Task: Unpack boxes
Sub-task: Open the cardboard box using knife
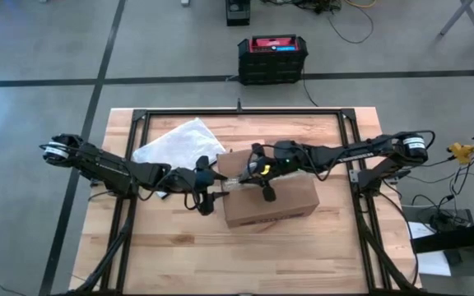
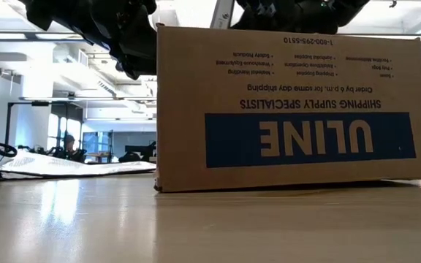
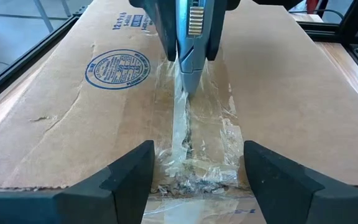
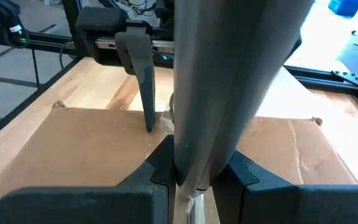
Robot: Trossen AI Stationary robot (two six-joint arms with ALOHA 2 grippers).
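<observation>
Box: the brown ULINE box [image 1: 268, 200] sits mid-desk [image 1: 303, 255], flaps taped.
Right gripper [image 1: 267, 194]: over the top seam, jaws clamped on a grey cutting tool [image 3: 188, 46], tip in the clear tape [image 3: 194, 146].
Left gripper [image 3: 194, 180]: at the box's end, jaws wide apart, holding nothing.
Risk: the unheld box could slide, or the blade snag.

- My left gripper [image 1: 212, 197] is held near box-top height at mid-table, its 2 fingers [image 3: 126, 180] spread wide.
- My right arm reaches in from the right side; its gripper [image 1: 267, 191] points mostly sideways, to the left, fingers [image 4: 160, 165] clamped on a grey tool [image 4: 229, 81].
</observation>
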